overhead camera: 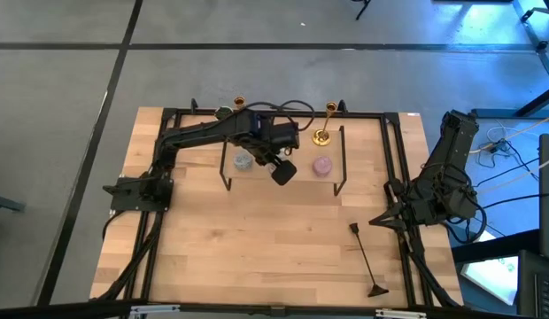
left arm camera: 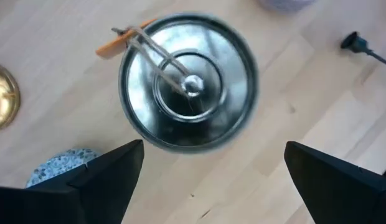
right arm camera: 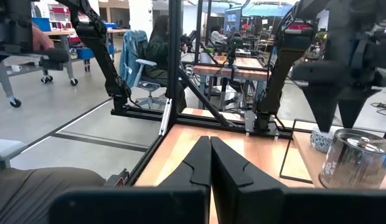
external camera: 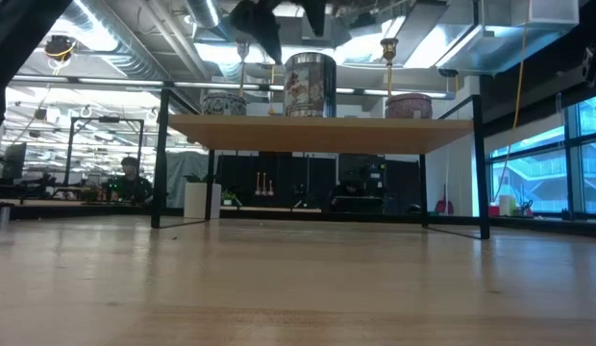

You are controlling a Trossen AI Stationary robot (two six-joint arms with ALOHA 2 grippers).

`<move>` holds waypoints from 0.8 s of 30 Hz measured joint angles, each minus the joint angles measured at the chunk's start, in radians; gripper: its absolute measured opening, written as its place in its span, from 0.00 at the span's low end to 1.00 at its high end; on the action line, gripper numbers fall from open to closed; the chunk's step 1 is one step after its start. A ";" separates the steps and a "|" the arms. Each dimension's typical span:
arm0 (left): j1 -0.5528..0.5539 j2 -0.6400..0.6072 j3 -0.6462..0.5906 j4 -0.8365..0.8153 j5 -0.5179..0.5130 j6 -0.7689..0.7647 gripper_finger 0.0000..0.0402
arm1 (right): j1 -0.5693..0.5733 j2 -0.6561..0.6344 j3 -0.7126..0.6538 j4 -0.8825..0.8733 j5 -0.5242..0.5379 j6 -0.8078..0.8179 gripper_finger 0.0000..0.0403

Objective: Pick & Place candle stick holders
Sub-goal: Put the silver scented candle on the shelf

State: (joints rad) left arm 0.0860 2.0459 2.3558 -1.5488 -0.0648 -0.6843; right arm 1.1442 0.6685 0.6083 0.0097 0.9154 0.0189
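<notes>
I see both candle stick holders standing upright on the raised wooden shelf [overhead camera: 363, 151] along its far edge: the right holder [overhead camera: 324, 124] toward the far right corner, the left holder [overhead camera: 240, 105] toward the far left corner, partly hidden by the left arm. Each long axis runs vertical, flared base down, cup up.

I judge them rigid, polished metal, fairly light and top-tall, so slippery under the pads and easy to tip. I would take hold on the thin stem low down, just above the base, squeezing square across it.

The left gripper [left arm camera: 211, 180] hangs with its fingers [left arm camera: 106, 177] spread wide, directly over the silver tin [left arm camera: 188, 83] at the shelf's middle, not over either holder; nothing is held. The blue-grey candle [overhead camera: 243, 160] and pink candle [overhead camera: 321, 166] flank the tin.

The right gripper [right arm camera: 210, 163] waits at the worktop's right edge, fingers pressed together, empty.
</notes>
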 joint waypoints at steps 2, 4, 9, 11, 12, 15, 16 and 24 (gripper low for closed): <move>-0.005 -0.012 0.000 -0.003 0.003 0.029 0.96 | 0.000 0.000 0.000 0.001 0.000 0.000 0.00; -0.013 -0.022 0.001 -0.006 0.004 0.061 0.96 | 0.000 0.000 0.000 0.001 0.000 0.000 0.00; -0.054 -0.040 0.001 0.004 -0.001 0.306 0.96 | -0.015 0.001 0.000 0.001 0.000 0.001 0.00; -0.078 -0.041 0.001 0.004 -0.050 0.423 0.95 | -0.027 0.002 0.000 0.000 0.000 0.009 0.00; -0.088 -0.041 0.001 0.005 -0.082 0.473 0.95 | -0.034 0.005 0.000 0.000 0.000 0.016 0.00; -0.114 -0.041 0.001 0.006 -0.140 0.566 0.95 | -0.053 0.010 0.000 -0.002 0.000 0.027 0.00; -0.118 -0.041 0.001 0.007 -0.155 0.588 0.95 | -0.058 0.013 0.000 -0.002 0.000 0.030 0.00; -0.133 -0.041 0.001 0.025 -0.283 0.757 0.95 | -0.072 0.030 0.000 -0.004 -0.033 0.057 0.00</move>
State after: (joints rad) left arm -0.0469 2.0052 2.3566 -1.5240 -0.3482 0.0726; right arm 1.0721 0.6981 0.6083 0.0059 0.8819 0.0763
